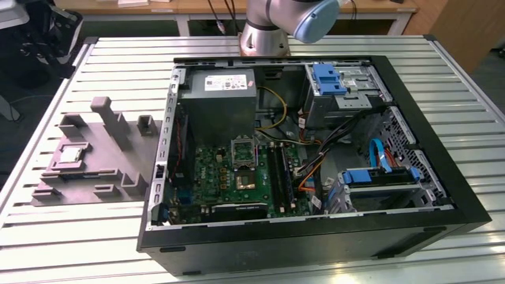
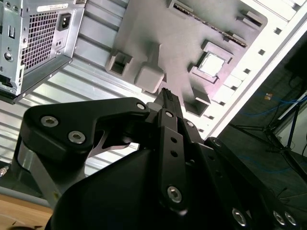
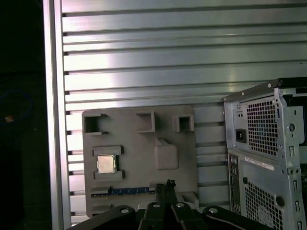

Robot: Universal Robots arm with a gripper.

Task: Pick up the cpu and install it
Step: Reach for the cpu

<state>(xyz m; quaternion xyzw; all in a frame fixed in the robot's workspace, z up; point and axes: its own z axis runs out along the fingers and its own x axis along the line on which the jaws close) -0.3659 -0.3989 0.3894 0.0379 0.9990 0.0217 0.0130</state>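
The cpu (image 1: 71, 155) is a small silvery square chip lying flat in a recess of the grey moulded tray (image 1: 103, 163), at the exterior view's left beside the open computer case. Both wrist views look down on the cpu (image 2: 212, 64) (image 3: 106, 164) in the tray (image 2: 158, 33) (image 3: 139, 143) from well above. My gripper (image 2: 166, 93) (image 3: 164, 186) hangs high over the tray's edge, apart from the chip. Its black fingers are pressed together with nothing between them. The silver-framed socket (image 1: 243, 151) sits on the green motherboard inside the case.
The open black computer case (image 1: 442, 195) fills the middle of the slatted metal table (image 1: 79, 236), with a grey power supply (image 1: 221, 100), cables and blue drive brackets (image 1: 327, 78) inside. The case's perforated rear panel (image 3: 264, 143) (image 2: 38, 38) stands next to the tray. The arm's base (image 1: 264, 35) rises behind the case.
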